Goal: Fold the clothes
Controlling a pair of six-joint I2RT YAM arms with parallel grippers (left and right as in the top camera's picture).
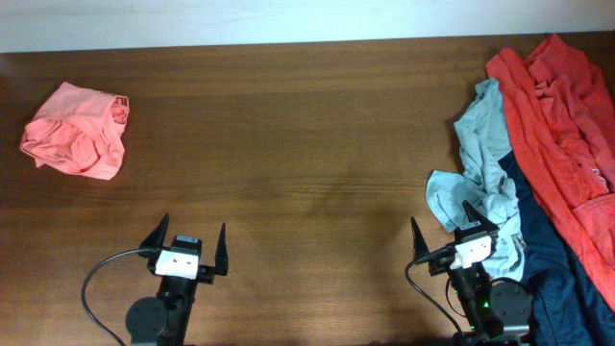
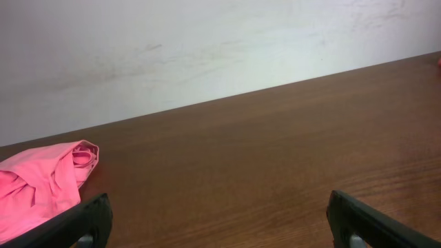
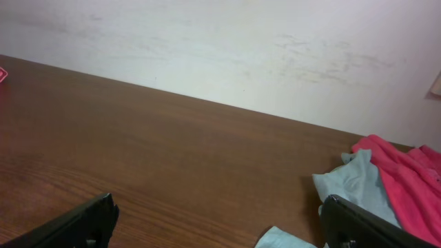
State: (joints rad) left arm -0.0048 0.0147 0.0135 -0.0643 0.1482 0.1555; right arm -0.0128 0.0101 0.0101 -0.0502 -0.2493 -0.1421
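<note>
1. Jaws of the left gripper (image 1: 194, 225) stand wide apart with nothing between them, above bare wood near the front edge of the table (image 1: 307, 144). The left wrist view shows the same: its two dark fingers (image 2: 76, 224) sit at the frame's lower corners, with only tabletop between them.
2. Jaws of the right gripper (image 1: 442, 219) are likewise spread wide and hold nothing. Its right finger sits at the edge of the pale blue-green T-shirt (image 1: 485, 168); whether it touches the cloth cannot be told.
3. That T-shirt lies crumpled at the table's right side, running from beside the right gripper towards the far edge.
4. The orange-red garment (image 1: 567, 125) lies spread just to its right, touching it, up to the far right corner.
5. The navy garment (image 1: 553, 269) lies partly under both, near the front right.
6. The salmon-pink garment (image 1: 75, 130) lies bunched at the far left, well apart from the others.
7. A black cable (image 1: 96, 288) loops beside the left arm's base.
8. A pale wall (image 2: 207, 48) rises behind the table.
</note>
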